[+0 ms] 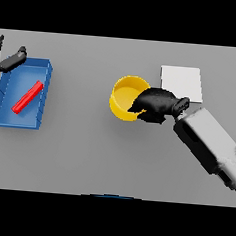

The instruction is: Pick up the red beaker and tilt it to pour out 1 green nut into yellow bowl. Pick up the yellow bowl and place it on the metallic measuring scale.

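The yellow bowl [124,95] stands at the table's middle. My right hand [156,104] is at the bowl's right side, its fingers curled over the rim and its thumb outside the wall. Just right of the bowl, behind the hand, lies the pale metallic scale [183,81], a flat square plate. The red beaker [27,97] lies on its side, slanted, inside a blue tray [43,71] at the far left. My left hand [11,60] hovers over the tray's back left corner with straight fingers, holding nothing. No green nut shows anywhere.
The blue tray takes up the left edge of the table. My right forearm [208,142] slants in from the lower right.
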`<action>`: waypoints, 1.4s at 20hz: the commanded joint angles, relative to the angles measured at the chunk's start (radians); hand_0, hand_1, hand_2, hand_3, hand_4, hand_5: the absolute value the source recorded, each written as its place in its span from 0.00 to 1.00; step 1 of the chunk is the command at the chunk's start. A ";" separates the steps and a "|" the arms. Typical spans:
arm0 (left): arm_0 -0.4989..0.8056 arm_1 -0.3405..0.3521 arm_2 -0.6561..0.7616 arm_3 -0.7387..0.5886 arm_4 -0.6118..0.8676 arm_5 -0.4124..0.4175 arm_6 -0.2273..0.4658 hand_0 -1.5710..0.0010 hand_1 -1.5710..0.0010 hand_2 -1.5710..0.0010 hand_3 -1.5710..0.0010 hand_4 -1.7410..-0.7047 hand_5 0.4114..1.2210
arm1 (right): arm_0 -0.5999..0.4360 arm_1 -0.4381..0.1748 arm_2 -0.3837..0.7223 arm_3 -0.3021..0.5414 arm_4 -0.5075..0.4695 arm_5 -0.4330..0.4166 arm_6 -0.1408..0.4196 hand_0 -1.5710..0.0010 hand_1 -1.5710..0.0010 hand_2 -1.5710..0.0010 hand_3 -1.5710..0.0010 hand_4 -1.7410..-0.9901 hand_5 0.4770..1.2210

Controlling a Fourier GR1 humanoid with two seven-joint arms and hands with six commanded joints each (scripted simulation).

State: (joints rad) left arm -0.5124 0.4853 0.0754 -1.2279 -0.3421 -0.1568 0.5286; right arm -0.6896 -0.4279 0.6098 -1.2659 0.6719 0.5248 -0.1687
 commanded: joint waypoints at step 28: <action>0.009 0.018 0.031 -0.044 0.027 -0.008 0.050 1.00 1.00 1.00 1.00 0.88 0.44 | -0.149 -0.120 -0.122 0.419 0.013 -0.169 0.065 0.04 0.12 0.07 0.03 0.02 1.00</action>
State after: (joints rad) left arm -0.5035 0.5034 0.1065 -1.2722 -0.3151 -0.1650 0.5785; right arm -0.8385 -0.5484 0.4876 -0.8463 0.6851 0.3556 -0.1012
